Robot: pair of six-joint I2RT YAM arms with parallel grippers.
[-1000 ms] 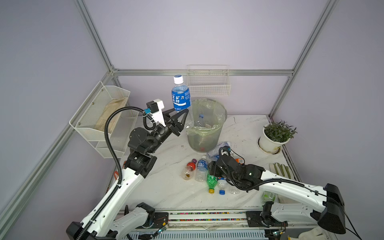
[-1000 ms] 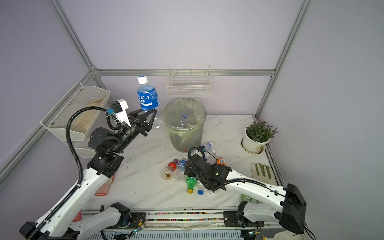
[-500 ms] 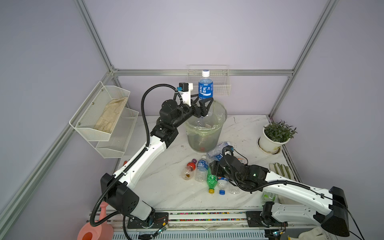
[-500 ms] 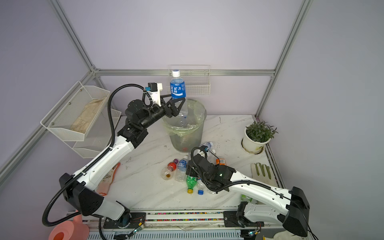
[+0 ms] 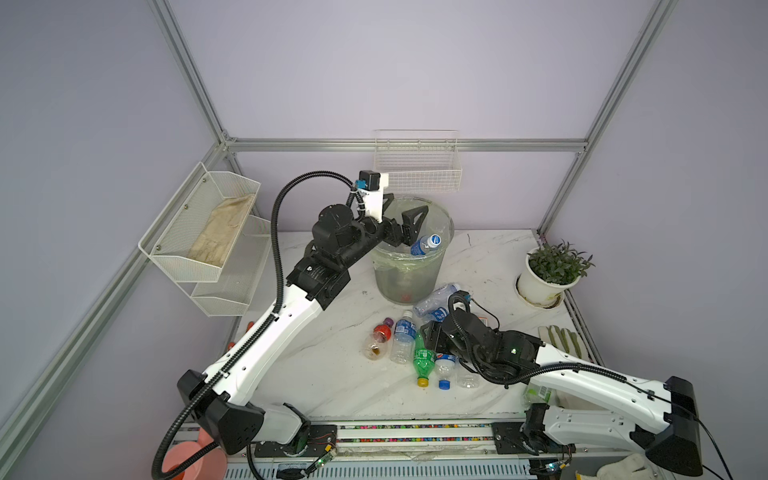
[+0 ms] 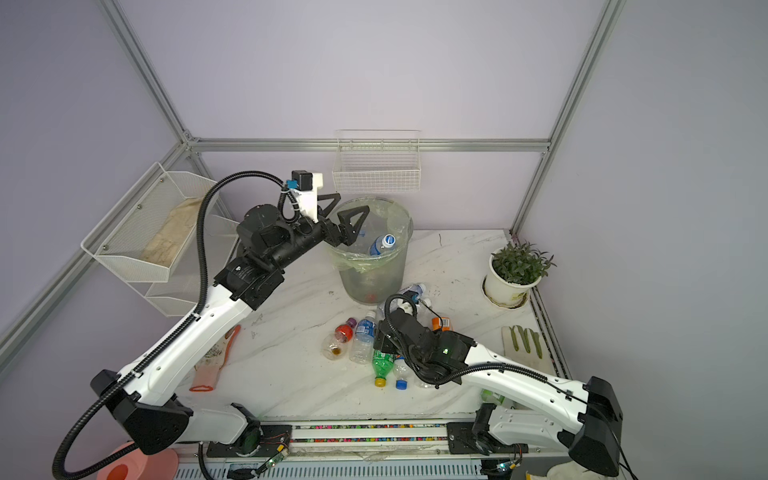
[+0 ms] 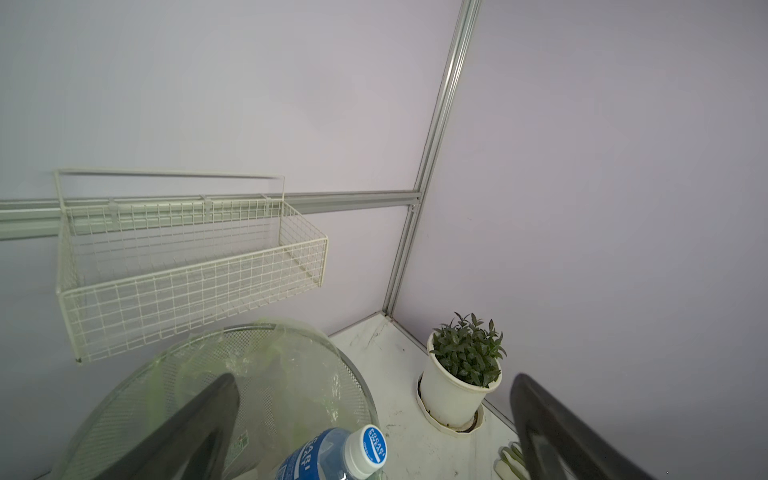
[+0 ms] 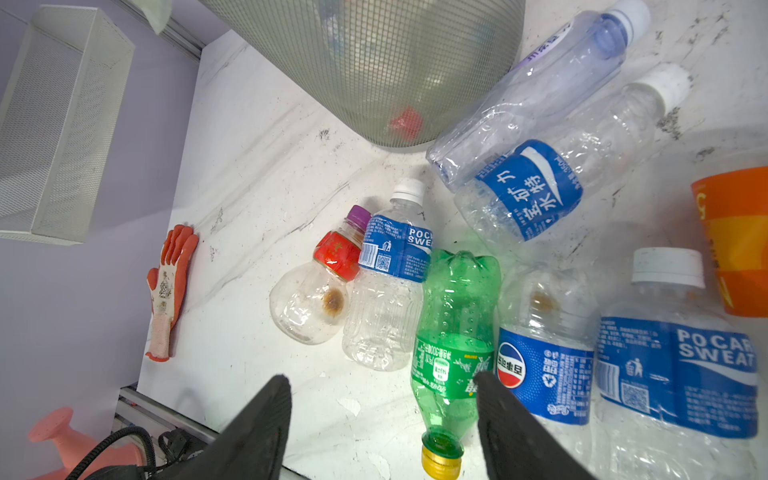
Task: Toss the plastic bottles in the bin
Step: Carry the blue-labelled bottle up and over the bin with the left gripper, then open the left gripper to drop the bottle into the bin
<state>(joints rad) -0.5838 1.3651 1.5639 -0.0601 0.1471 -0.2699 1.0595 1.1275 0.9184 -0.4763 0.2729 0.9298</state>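
My left gripper [image 5: 405, 212] [image 6: 347, 208] [image 7: 374, 382] is open above the bin's near rim. A blue-labelled, white-capped bottle [image 5: 426, 244] [image 6: 382, 244] [image 7: 332, 453] sits free below it, tilted inside the bin [image 5: 411, 278] [image 6: 374, 278] [image 7: 361, 390] [image 8: 374, 62], a grey mesh basket with a pale-green liner. Several plastic bottles lie on the table in front of the bin, among them a green one [image 5: 423, 357] [image 8: 453, 332] and a red-labelled one [image 5: 380, 336] [image 8: 316, 286]. My right gripper [image 5: 430, 336] [image 8: 380, 380] hangs open just over the green bottle's neck, holding nothing.
A potted plant [image 5: 548, 278] [image 7: 457, 395] stands at the back right. A wire basket [image 5: 415, 170] [image 7: 187, 270] hangs on the back wall just behind the bin, and mesh shelves [image 5: 208, 232] on the left wall. An orange glove [image 6: 212, 365] [image 8: 170, 286] and an orange cup [image 8: 735, 241] lie near the bottles.
My left arm swung right from beside the bin to over it, its jaws opened, and the blue-labelled bottle dropped into the bin. The right arm barely moved.
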